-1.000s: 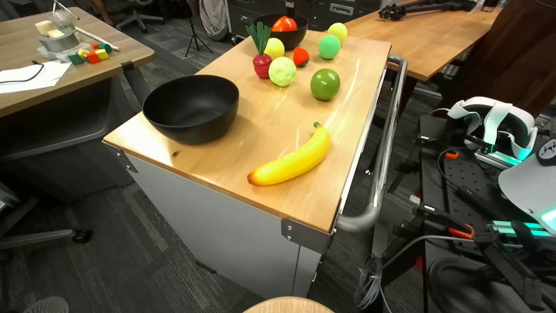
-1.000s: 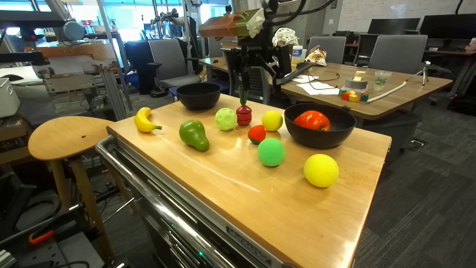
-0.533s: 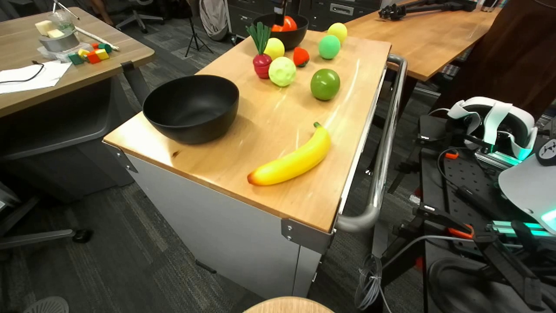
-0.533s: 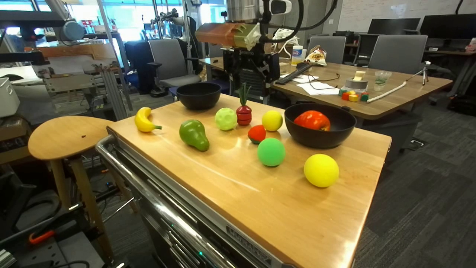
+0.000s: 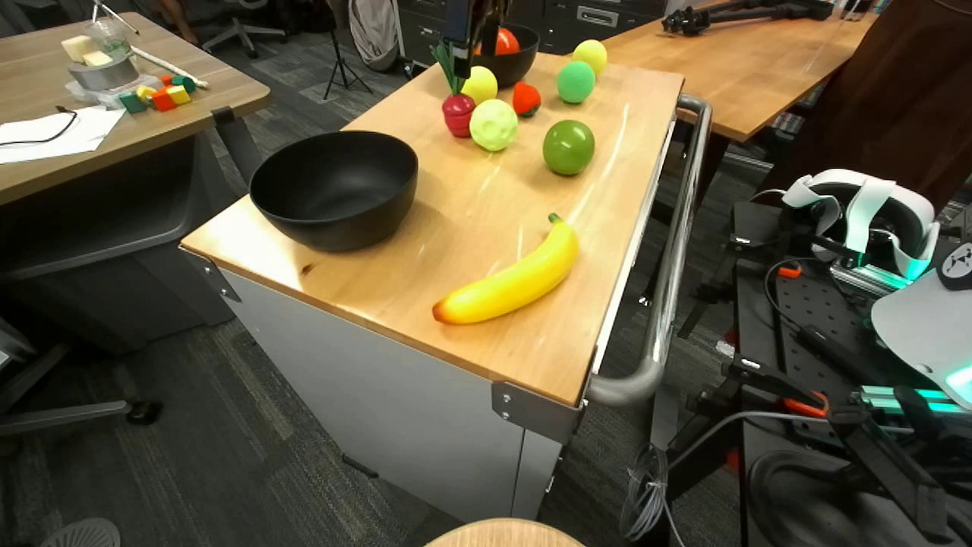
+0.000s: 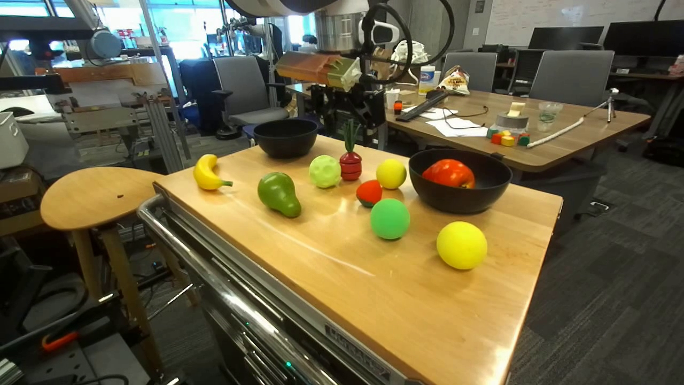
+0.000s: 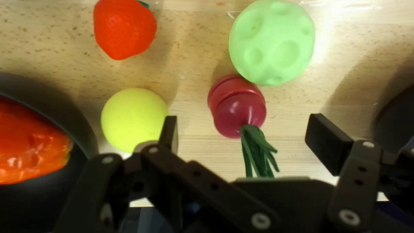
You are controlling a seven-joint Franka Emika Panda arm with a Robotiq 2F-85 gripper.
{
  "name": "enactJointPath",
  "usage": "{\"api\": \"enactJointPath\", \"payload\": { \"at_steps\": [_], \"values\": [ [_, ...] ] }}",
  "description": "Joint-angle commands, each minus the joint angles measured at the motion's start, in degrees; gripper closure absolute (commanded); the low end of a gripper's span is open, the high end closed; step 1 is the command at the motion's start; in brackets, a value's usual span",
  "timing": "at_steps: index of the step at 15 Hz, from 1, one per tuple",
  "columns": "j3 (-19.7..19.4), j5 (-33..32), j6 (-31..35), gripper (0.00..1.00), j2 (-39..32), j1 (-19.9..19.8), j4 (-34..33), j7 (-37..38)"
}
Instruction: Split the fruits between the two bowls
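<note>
My gripper (image 7: 247,139) is open and empty, its fingers (image 7: 330,142) on either side of the red radish (image 7: 237,106) with green leaves, not touching it. A yellow ball (image 7: 134,116) sits by one finger. A pale green dimpled ball (image 7: 271,42) and a strawberry (image 7: 124,29) lie close by. The banana (image 6: 209,174), green pear (image 6: 279,193), green ball (image 6: 390,218) and another yellow ball (image 6: 461,245) are on the cart top. One black bowl (image 5: 334,190) is empty. The other black bowl (image 6: 459,200) holds a large red fruit (image 6: 449,172).
The wooden cart top (image 6: 320,240) has a metal handle (image 6: 224,289) along one side. A round stool (image 6: 96,198) stands beside it. A desk with blocks (image 6: 507,138) and papers is behind the cart.
My gripper has come down and away from the bowl with the red fruit, to over the radish. The fruits and bowls have not moved.
</note>
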State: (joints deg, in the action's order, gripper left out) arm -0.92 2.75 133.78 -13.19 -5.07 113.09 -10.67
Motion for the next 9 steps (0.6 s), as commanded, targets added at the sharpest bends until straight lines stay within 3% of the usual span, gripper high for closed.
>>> {"api": "enactJointPath", "payload": {
  "at_steps": [1, 9],
  "values": [
    [0.64, 0.66, 2.22, 0.29, -1.49, 0.75, -1.91, -0.37],
    [0.32, -2.18, 0.06, 0.94, -2.28, 2.02, -3.80, 2.02]
  ]
}}
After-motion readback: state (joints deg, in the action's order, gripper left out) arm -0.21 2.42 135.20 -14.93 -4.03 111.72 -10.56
